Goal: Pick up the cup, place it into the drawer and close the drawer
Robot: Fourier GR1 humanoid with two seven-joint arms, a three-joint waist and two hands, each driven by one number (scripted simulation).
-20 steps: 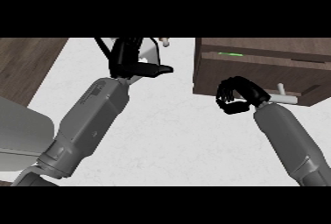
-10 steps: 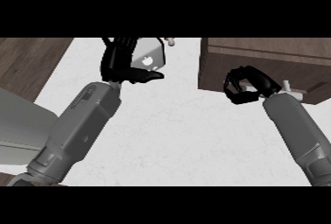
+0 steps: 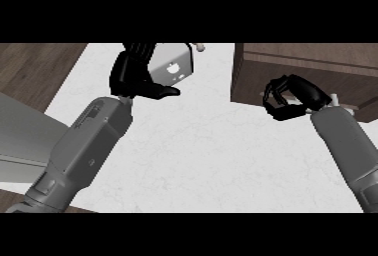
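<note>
Progress: we judge the pick-up done; the cup is already in the drawer.
Remaining: at most, we have yet to push the drawer fully shut.
Cup location: inside the drawer, out of sight.
Left hand state: open and empty, thumb stretched out.
Left arm pose: forearm rises from the lower left, hand at the top centre-left.
Right hand state: fingers curled inward, holding nothing that we can see.
Right arm pose: forearm enters from the lower right; hand sits at the drawer's front edge.
Drawer state: dark wood; shut or nearly so.
</note>
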